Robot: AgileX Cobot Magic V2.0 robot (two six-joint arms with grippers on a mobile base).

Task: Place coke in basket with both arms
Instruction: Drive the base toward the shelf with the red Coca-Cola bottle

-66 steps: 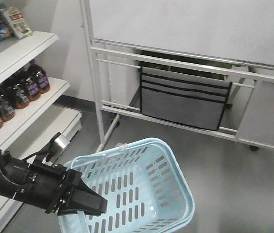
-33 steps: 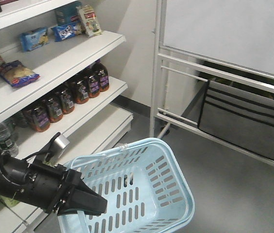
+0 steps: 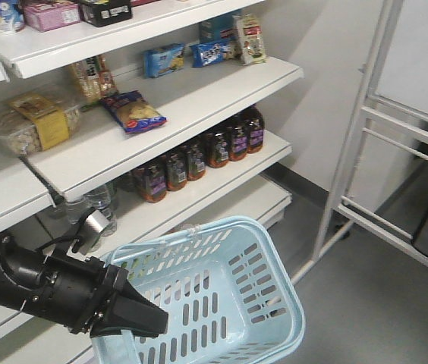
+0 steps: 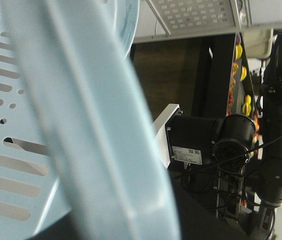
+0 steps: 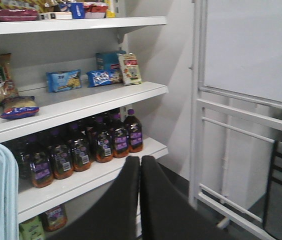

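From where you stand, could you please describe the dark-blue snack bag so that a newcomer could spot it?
Look at the white shelving unit and find the shelf directly above the row of brown bottles. The dark-blue snack bag lies there near the front edge; unlike the light-blue packets standing behind, it lies flat.

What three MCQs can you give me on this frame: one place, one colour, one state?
1. Where does the row of dark bottles stand?
A. on the shelf below the snack packets
B. on the floor
C. on the top shelf
2. What colour is the basket?
A. red
B. pale blue
C. black
3. How is the right hand?
A. wide open
B. shut, empty
C. shut on a bottle
Key: 1 A, front view shows them one shelf under the packets; 2 B, its slotted walls are pale blue; 3 B, its tips meet with nothing between.
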